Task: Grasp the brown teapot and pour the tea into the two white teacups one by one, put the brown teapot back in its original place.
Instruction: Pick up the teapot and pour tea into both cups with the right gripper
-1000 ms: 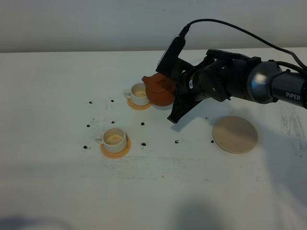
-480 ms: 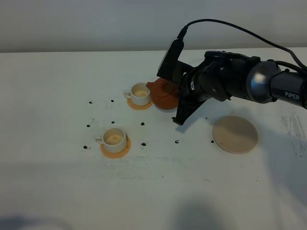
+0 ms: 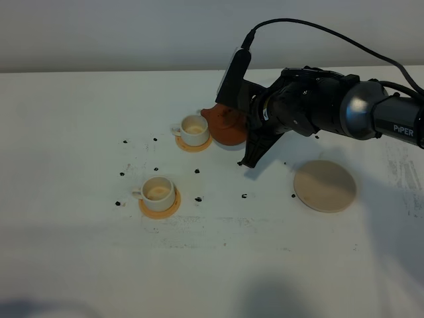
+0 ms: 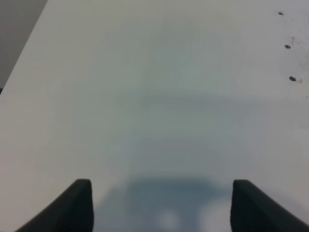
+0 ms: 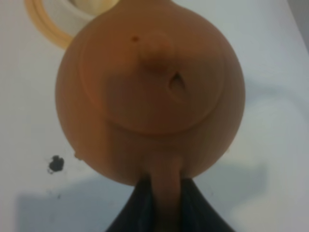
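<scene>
From where I stand, the right arm (image 3: 344,112) comes in from the right side and stretches low toward the middle of the table area. The right gripper (image 5: 163,193) is clamped on the loop handle of the teapot (image 5: 149,87), with dark fingers (image 5: 203,218) pressed on either side of it. The wrist (image 3: 265,119) looks rolled onto its side, though the dark housing makes that hard to confirm. The left gripper (image 4: 161,208) points downward, its fingertips (image 4: 79,205) spread wide apart.

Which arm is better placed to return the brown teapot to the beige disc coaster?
Right. The right end effector is shut on the brown teapot by its handle, and the beige disc coaster lies on that side. The left end effector is open over the table, neither in its view.
</scene>
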Available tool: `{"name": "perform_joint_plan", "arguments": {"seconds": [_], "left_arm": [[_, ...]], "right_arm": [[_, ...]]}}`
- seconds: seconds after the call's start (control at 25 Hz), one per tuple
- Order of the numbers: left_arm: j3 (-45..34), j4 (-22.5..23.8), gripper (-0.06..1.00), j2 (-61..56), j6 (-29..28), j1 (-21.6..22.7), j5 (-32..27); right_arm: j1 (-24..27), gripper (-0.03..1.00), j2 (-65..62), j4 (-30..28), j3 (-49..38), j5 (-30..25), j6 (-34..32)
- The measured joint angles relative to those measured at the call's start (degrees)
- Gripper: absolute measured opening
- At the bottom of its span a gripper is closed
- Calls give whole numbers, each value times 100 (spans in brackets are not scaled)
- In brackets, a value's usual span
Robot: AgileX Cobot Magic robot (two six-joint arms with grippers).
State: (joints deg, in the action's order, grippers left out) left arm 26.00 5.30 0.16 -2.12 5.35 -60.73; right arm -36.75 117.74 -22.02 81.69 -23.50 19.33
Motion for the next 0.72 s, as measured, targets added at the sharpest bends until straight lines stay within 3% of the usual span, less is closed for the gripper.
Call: {"name": "perform_joint_plan", "arguments": {"seconds": [0.72], "left_arm": [[0,0,57,0,0,0,0]], "right_arm": [[0,9,0,-474,0,-11,0]]}}
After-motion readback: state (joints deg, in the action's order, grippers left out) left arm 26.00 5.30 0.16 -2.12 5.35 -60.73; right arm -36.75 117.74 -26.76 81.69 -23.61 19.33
